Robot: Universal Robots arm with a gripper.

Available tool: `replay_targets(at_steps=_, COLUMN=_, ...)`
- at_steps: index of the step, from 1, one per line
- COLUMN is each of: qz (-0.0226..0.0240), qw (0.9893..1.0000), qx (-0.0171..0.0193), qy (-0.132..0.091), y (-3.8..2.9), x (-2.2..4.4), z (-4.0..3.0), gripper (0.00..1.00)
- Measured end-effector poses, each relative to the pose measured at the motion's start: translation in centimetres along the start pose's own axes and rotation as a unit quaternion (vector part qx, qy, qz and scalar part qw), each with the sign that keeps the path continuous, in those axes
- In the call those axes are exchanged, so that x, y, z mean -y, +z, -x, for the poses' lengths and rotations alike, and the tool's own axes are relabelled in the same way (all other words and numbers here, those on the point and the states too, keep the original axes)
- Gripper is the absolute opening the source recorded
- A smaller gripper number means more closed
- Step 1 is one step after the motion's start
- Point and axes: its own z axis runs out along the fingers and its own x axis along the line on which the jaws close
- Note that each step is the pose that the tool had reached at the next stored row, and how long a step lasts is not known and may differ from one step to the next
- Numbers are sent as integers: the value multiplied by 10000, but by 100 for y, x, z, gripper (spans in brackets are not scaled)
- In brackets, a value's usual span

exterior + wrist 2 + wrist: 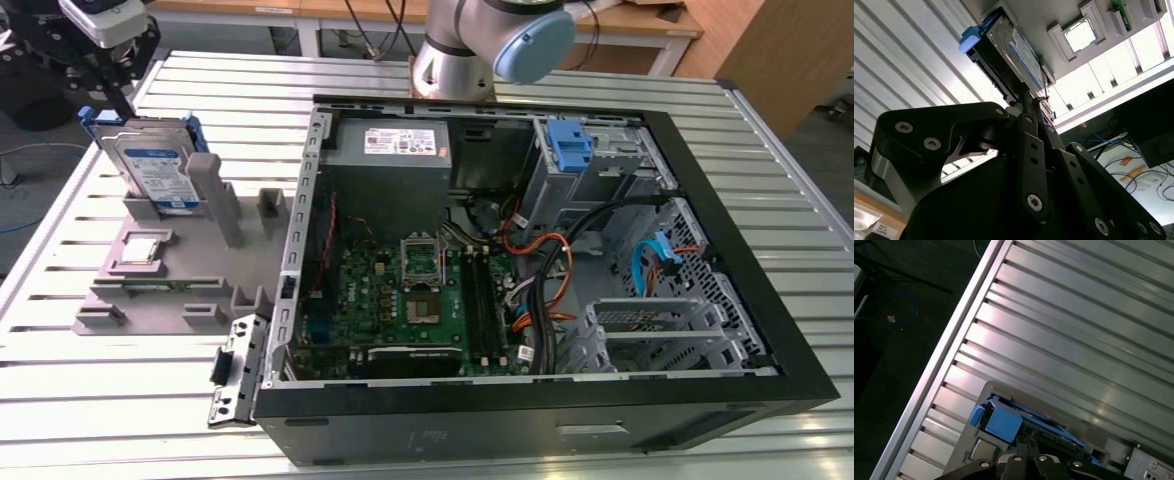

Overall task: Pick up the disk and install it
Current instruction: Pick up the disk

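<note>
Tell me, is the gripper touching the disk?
Cannot tell. In the second wrist view the gripper ends right at the disk, but neither contact nor gap shows plainly.

A silver table of ribbed aluminium slats [120, 400] carries two things. A grey moulded plastic fixture with upright posts [174, 285] sits toward the exterior view's left, and just beside it a large black open-sided computer case [534, 425] lies flat.

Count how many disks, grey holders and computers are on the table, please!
Disk, standing upright in the holder: 1
Grey holder: 1
Open computer case: 1
Total: 3
</note>
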Motion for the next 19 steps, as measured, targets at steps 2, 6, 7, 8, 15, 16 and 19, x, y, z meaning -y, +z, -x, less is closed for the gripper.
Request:
replay_targets(at_steps=2, qz=1, qw=10000, qx=-6, qy=-73, y=0, x=0, z=0, gripper=10)
replay_targets(at_steps=6, qz=4, qw=9998, qx=-18, qy=-209, y=0, x=0, z=0, gripper=10)
replay_targets(at_steps=7, qz=5, qw=9997, qx=-21, qy=-242, y=0, x=0, z=0, gripper=10)
replay_targets(at_steps=8, qz=5, qw=9996, qx=-24, qy=-278, y=0, x=0, z=0, gripper=10)
replay_targets(at_steps=15, qz=11, qw=9985, qx=-47, qy=-543, y=0, x=0, z=0, gripper=10)
replay_targets(at_steps=16, qz=11, qw=9985, qx=-47, qy=-547, y=0, x=0, z=0, gripper=10)
replay_targets(at_steps=19, qz=11, qw=9985, qx=-47, qy=-548, y=0, x=0, z=0, gripper=10)
